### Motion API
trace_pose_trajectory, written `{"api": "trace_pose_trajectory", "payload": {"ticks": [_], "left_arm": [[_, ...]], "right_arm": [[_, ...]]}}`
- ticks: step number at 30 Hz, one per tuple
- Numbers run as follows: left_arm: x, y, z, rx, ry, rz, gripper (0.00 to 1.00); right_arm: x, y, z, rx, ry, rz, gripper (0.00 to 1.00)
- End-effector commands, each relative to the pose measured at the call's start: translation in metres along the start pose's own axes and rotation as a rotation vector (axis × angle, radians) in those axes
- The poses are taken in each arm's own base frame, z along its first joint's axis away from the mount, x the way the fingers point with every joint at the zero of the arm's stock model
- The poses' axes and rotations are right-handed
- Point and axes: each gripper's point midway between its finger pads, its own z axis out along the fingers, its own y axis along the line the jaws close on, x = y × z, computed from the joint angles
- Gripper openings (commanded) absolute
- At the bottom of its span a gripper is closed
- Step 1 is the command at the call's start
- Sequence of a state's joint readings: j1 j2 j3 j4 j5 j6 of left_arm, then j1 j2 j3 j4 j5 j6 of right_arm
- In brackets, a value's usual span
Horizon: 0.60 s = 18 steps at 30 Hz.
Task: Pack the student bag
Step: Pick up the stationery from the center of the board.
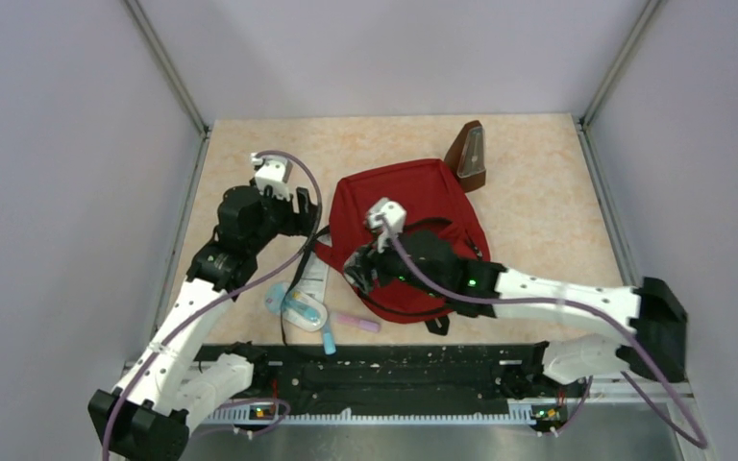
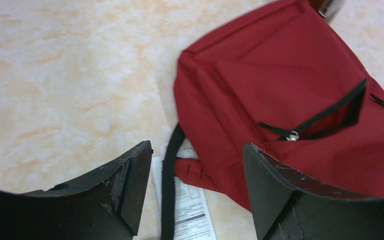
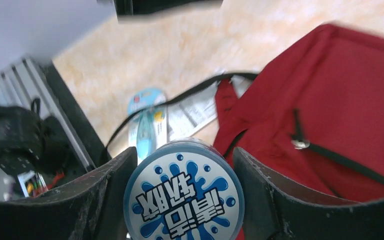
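Observation:
The red student bag (image 1: 413,206) lies flat mid-table; it also shows in the left wrist view (image 2: 280,90) and the right wrist view (image 3: 350,100). Its front pocket zipper (image 2: 330,117) is partly open. My left gripper (image 1: 304,215) is open and empty at the bag's left edge. In its wrist view (image 2: 197,150) it hangs over a black strap (image 2: 169,180) and a printed paper (image 2: 190,210). My right gripper (image 1: 357,271) is over the bag's near left corner, shut (image 3: 184,155) on a round container with a blue splash lid (image 3: 184,192).
A brown metronome (image 1: 468,154) stands behind the bag. A blue packaged item (image 1: 293,305), a pink tube (image 1: 357,323) and a blue marker (image 1: 329,338) lie left of the bag near the front rail (image 1: 375,370). Walls close in on both sides.

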<state>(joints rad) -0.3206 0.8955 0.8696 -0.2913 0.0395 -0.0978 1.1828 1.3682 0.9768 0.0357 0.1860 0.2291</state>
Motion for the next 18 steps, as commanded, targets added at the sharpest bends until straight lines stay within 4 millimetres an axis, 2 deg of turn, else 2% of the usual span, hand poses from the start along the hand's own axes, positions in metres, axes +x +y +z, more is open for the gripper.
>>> {"api": "trace_pose_trajectory", "payload": {"ticks": [1, 4, 5, 6, 9, 13, 14, 18], "left_arm": [[-0.013, -0.053, 0.008, 0.233, -0.019, 0.031, 0.71], [0.011, -0.098, 0.016, 0.329, 0.074, 0.089, 0.69], [0.015, -0.104, 0.019, 0.327, 0.088, 0.106, 0.69], [0.025, -0.119, 0.023, 0.35, 0.11, 0.125, 0.69], [0.033, -0.145, 0.037, 0.397, 0.102, 0.118, 0.69], [0.034, -0.173, 0.059, 0.454, 0.071, 0.146, 0.71], [0.027, -0.18, 0.064, 0.465, 0.044, 0.162, 0.72], [0.029, -0.196, 0.09, 0.489, 0.038, 0.221, 0.74]], "right_arm": [[-0.045, -0.046, -0.053, 0.21, -0.224, 0.063, 0.0], [-0.047, -0.089, -0.086, 0.355, -0.3, 0.108, 0.0], [-0.048, -0.104, -0.095, 0.392, -0.321, 0.127, 0.0], [-0.047, -0.118, -0.102, 0.429, -0.34, 0.148, 0.0], [-0.048, -0.155, -0.124, 0.519, -0.409, 0.19, 0.0], [-0.04, -0.181, -0.139, 0.602, -0.453, 0.207, 0.0], [-0.038, -0.186, -0.141, 0.616, -0.461, 0.216, 0.0], [-0.033, -0.189, -0.144, 0.615, -0.501, 0.252, 0.0]]}}
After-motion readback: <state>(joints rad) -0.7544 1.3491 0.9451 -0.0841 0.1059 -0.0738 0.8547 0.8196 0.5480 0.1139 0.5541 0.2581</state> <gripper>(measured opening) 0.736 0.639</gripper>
